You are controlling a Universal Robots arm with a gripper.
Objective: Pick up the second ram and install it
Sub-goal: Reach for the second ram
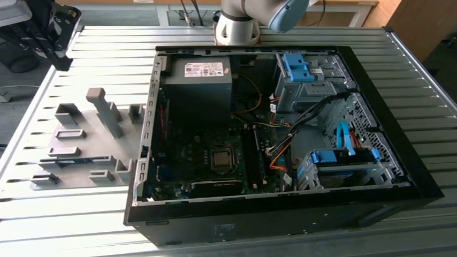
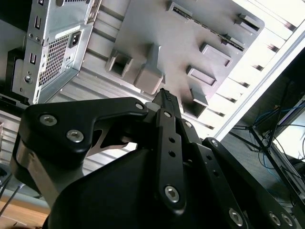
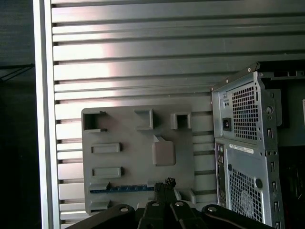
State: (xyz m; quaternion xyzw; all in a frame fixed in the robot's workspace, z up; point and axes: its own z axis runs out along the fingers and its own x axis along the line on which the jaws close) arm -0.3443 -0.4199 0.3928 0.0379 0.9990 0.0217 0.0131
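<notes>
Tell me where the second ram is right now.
At the exterior view's left, the second ram lies in the grey fixture plate, beside the open computer case.

Ribbed aluminium table [image 3: 143,28] spread wide beneath the gripper [image 3: 164,182] in the first wrist view, bright light glaring off its slats, and just past the table edge to one side of the tool the floor [image 3: 16,143] sits in deep shadow. Over to the exterior view: grey floor [image 1: 16,88] close by the tool, while well away across the table stand a pale wooden desk [image 1: 350,9] and a brown wooden panel [image 1: 421,27].
</notes>
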